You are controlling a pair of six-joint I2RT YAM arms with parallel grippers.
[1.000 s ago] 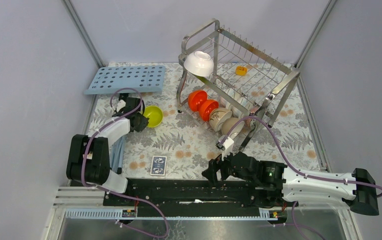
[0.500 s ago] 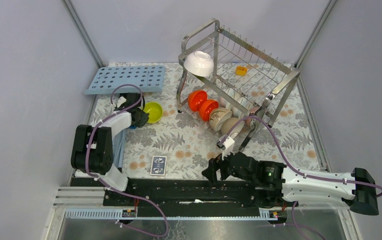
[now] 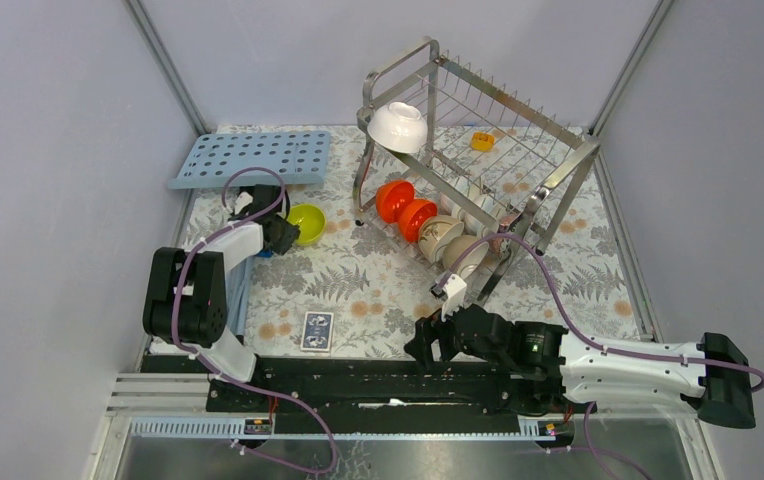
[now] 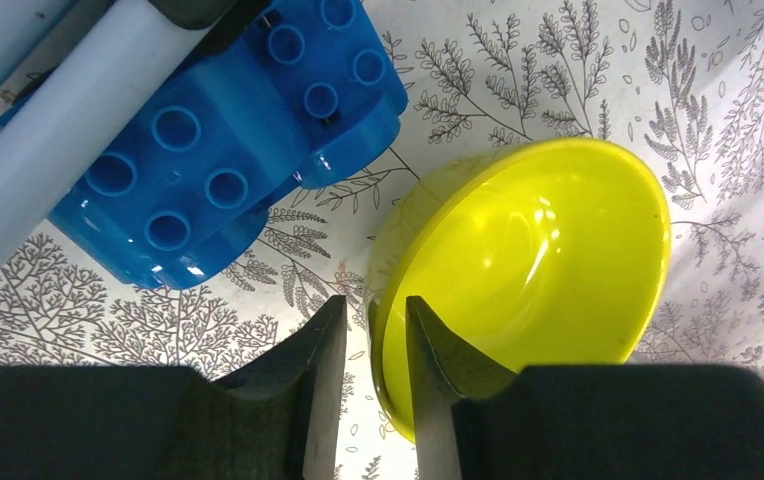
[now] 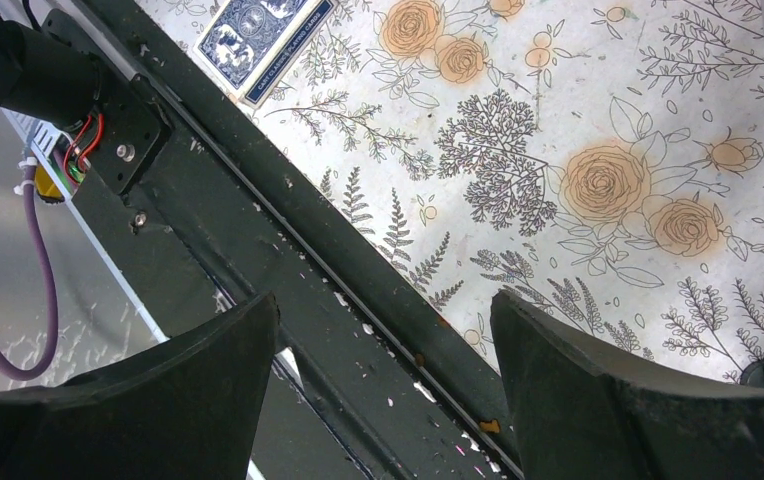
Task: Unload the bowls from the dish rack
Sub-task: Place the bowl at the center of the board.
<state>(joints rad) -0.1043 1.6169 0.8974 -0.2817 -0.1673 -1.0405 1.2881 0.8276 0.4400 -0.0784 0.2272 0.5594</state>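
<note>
The left gripper (image 4: pixel 373 310) has nudged the yellow-green bowl (image 4: pixel 538 260) toward twelve o'clock; its jaws straddle the rim, slightly parted. At five o'clock the right gripper (image 5: pixel 383 300) gapes empty.

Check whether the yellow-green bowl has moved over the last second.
Yes. The yellow-green bowl has shifted slightly away from the arm bases, toward the light-blue perforated tray, with the left gripper straddling its rim.

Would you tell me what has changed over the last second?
The left gripper carried the small yellow-green bowl slightly toward the far side and now seems to loosen on its rim. The open right gripper, the steel wire dish rack and the bowls in it stayed put.
</note>
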